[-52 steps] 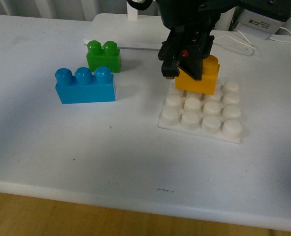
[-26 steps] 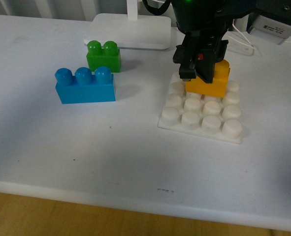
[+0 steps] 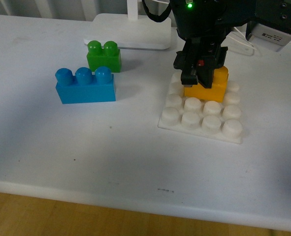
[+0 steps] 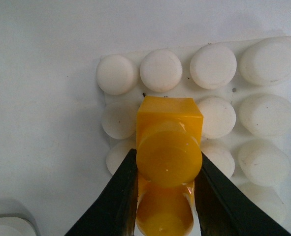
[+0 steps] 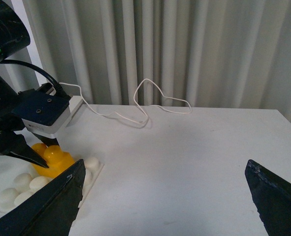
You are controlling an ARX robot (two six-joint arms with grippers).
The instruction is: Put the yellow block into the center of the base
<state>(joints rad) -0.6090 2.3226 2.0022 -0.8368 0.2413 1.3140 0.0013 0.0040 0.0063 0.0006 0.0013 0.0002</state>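
My left gripper [image 3: 200,78] clamps the yellow block [image 3: 210,87] | block is lower than a second ago, now down on the base [image 3: 199,132] inner studs | I judge it nearly seated | my right gripper [image 5: 165,169] gapes, idle

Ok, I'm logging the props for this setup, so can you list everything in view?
yellow block: one, orange-yellow, on the base's far-middle studs
base: one, white, studded, table right of centre
blue brick: one, three studs, table left
green brick: one, two studs, behind the blue brick
lamp foot: one, white, far side of table
cable: one, white, behind the base
table: one, white
curtain: pale grey, behind the table
left gripper: black, shut on the yellow block
right gripper: black, open, holding nothing
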